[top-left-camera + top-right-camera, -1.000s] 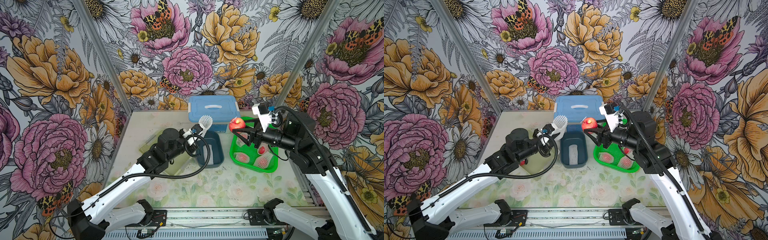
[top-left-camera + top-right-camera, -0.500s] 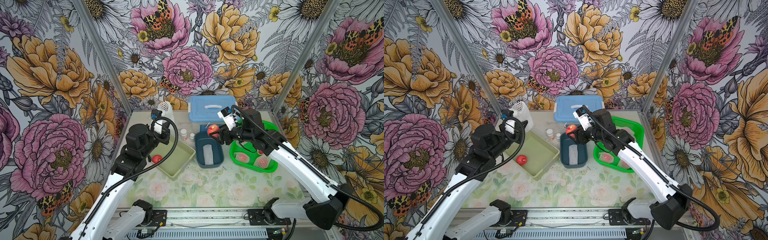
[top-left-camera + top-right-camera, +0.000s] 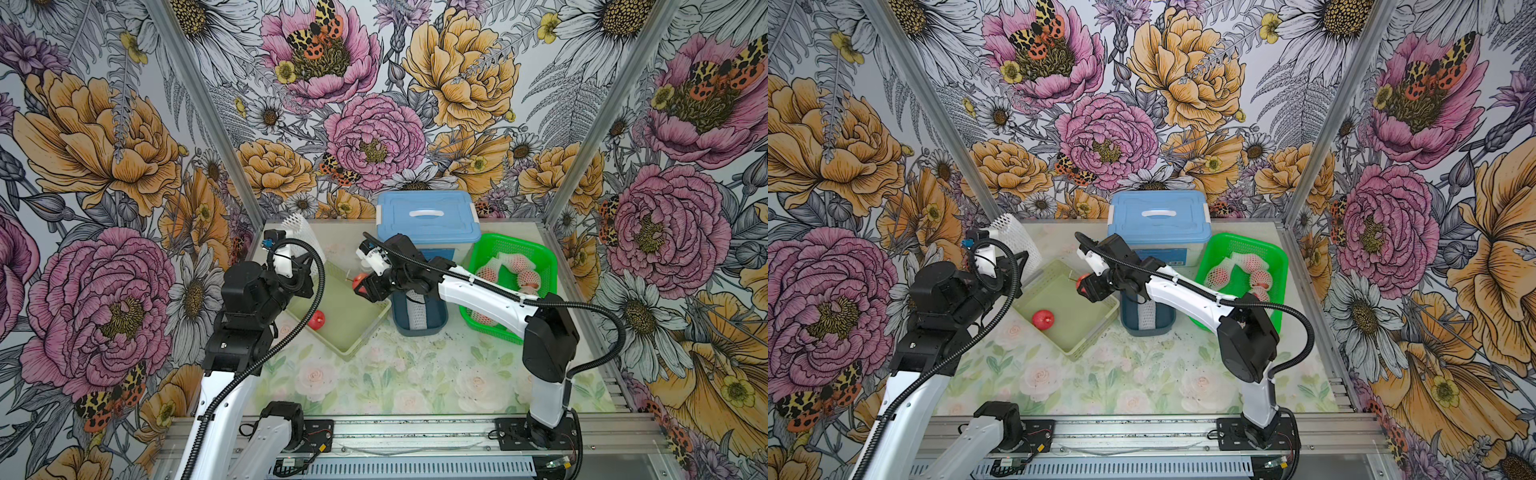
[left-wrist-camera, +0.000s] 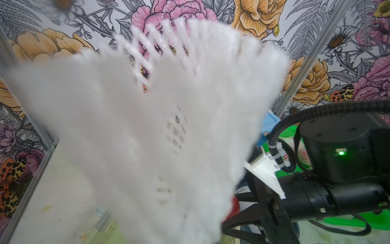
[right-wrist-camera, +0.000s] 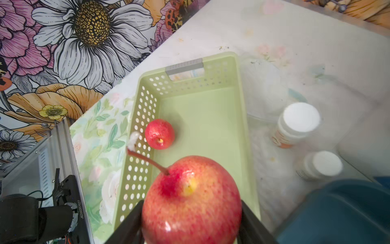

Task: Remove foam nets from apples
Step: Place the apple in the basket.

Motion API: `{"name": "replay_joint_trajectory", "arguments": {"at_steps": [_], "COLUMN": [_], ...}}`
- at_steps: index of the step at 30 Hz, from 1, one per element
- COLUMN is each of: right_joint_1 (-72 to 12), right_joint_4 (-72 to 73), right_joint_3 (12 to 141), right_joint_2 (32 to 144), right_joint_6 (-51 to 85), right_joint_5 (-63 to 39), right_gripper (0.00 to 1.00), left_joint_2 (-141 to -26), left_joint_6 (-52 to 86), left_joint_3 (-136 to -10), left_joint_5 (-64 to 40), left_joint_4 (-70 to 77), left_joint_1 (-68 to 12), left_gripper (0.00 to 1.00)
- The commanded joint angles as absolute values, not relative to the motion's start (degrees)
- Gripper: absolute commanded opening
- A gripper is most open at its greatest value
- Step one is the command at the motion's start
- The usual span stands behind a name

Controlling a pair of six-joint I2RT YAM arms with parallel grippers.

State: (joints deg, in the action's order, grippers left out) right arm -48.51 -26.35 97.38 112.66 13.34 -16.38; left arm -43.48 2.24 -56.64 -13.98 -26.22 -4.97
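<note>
A bare red apple (image 5: pixel 192 200) with a long stem sits between the black fingers of my right gripper (image 5: pixel 192 224), which is shut on it. In both top views that gripper (image 3: pixel 365 286) hangs over the far end of the pale green tray (image 3: pixel 376 320). A second bare apple (image 3: pixel 316 320) (image 5: pixel 159 134) lies in the tray. My left gripper (image 3: pixel 302 262) is raised at the back left, shut on a white foam net (image 3: pixel 296 232) that fills the left wrist view (image 4: pixel 147 126) and hides the jaws there. More apples in foam nets (image 3: pixel 519 264) lie in the green basket (image 3: pixel 544 253).
A dark blue bin (image 3: pixel 440 322) with a foam net (image 3: pixel 417 311) inside stands between tray and basket. Behind it is a blue lidded box (image 3: pixel 428 216). Two white pill bottles (image 5: pixel 297 124) (image 5: pixel 320 165) stand beside the tray. Walls close in on three sides.
My right arm carried the apple leftward from beside the green basket to above the pale green tray. My left arm swung the foam net away to the back left.
</note>
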Motion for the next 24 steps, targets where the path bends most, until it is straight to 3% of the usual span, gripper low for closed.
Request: {"name": "replay_joint_trajectory", "arguments": {"at_steps": [1, 9, 24], "right_joint_1": [-49.93, -51.76, -53.59], "right_joint_4": [-24.72, -24.7, -24.96], "right_joint_3": [102.41, 106.93, 105.8], "right_joint_2": [118.24, 127.0, 131.31], "right_joint_6": [16.17, 20.6, 22.75], "right_joint_5": [-15.45, -14.46, -13.36], "right_gripper": [0.64, 0.64, 0.7], "left_joint_2": [-42.07, -41.22, -41.48], "left_joint_6": [2.81, 1.04, 0.18], "left_joint_3": [-55.38, -55.6, -57.52], "left_joint_5": [-15.65, -16.13, -18.36], "left_joint_4": [-26.72, -26.98, -27.07], "left_joint_1": [-3.96, -4.9, -6.2], "left_gripper": [0.0, 0.0, 0.0]}}
